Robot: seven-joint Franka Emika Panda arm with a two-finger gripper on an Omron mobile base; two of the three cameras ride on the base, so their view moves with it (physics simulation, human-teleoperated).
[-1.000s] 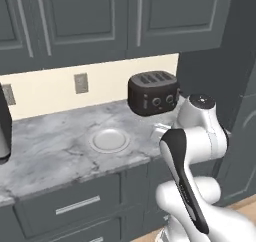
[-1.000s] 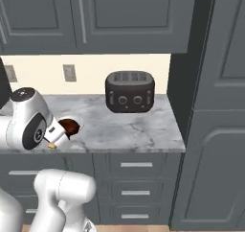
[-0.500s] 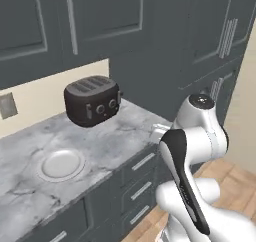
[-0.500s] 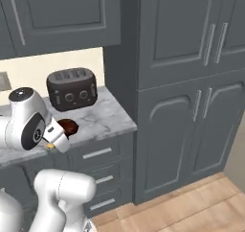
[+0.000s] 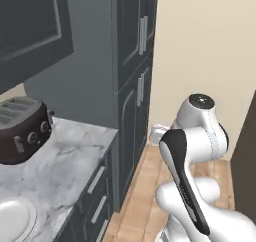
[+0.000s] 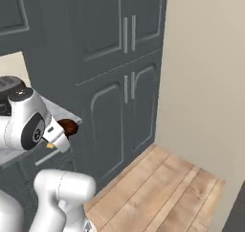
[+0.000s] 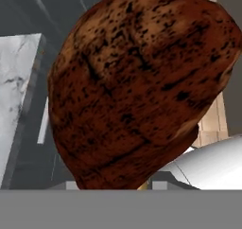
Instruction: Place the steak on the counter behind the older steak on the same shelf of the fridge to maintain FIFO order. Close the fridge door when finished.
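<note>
Dark brown, the steak (image 7: 142,86) is held in the gripper (image 6: 61,133) at the left of the right base view, beside the counter (image 5: 55,158) edge; a toaster (image 5: 22,128) is seen at left.

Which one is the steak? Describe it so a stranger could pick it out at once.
Start at the tall dark grey cabinets and go left to the marble counter edge. There the white arm's gripper holds the steak, a small dark brown rounded lump. Close up it is mottled brown with black flecks, unlike the black toaster and white plate on the counter.
</note>
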